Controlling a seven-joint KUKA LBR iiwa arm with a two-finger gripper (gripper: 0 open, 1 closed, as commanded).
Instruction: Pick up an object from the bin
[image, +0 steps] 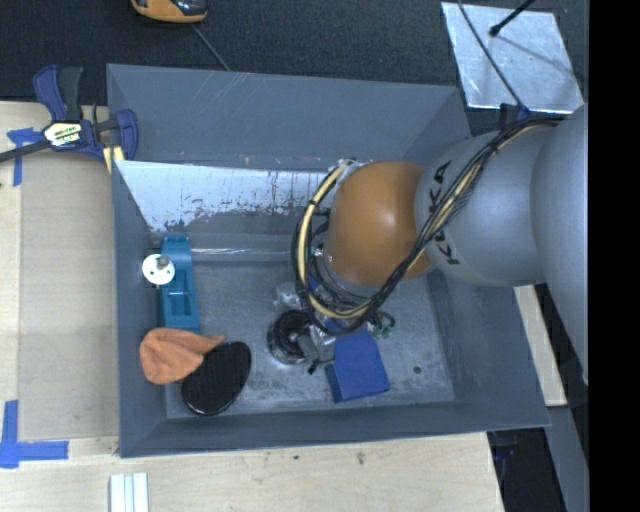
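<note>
My gripper (312, 342) is low in the middle of the bin, beneath the orange cover, with its metal tip showing next to a small black round thing (289, 334) on the bin floor. A blue block (357, 368) lies just to the right of the tip, touching or nearly touching it. Whether anything is between the fingers is hidden by the wrist.
At the bin's left lie a blue tool with a white knob (175, 280), an orange cloth-like lump (173, 354) and a black oval brush-like thing (215, 378). The arm and its cables cover the bin's right half.
</note>
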